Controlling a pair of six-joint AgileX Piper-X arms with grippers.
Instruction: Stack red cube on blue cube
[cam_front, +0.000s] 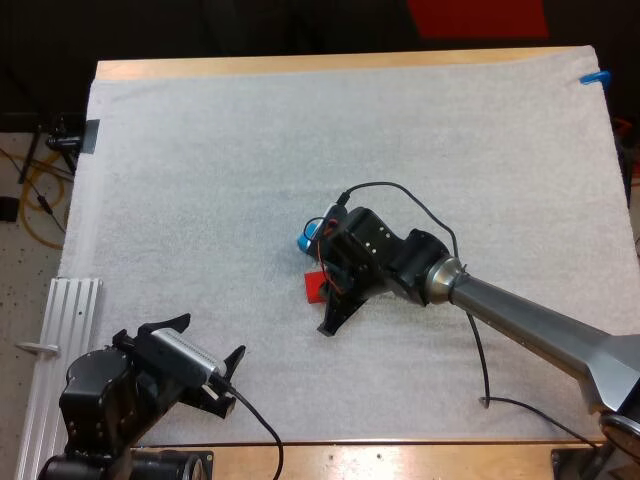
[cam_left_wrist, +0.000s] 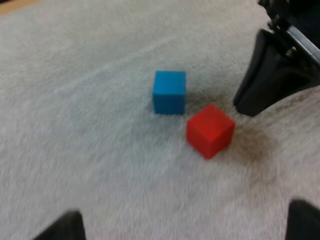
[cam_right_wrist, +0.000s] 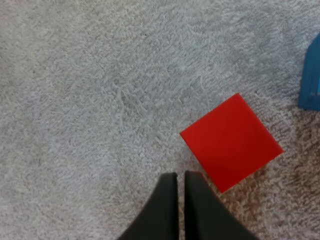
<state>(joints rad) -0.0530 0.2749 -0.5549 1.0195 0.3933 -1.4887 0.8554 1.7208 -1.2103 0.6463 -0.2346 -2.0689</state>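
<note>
2 cubes: red cube (cam_left_wrist: 210, 130) and blue cube (cam_left_wrist: 169, 91) sit near the middle of the white mat (cam_front: 200, 180), close together but not touching.
Red cube: flat on the mat, not on the blue cube, on the side nearer the arms.
Right gripper (cam_front: 332, 322): raised over the mat near the red cube, fingers pressed together with nothing between them.
Left gripper (cam_front: 205, 338): far from the 2 cubes, by the mat's near edge, fingers spread wide, holding nothing.
</note>
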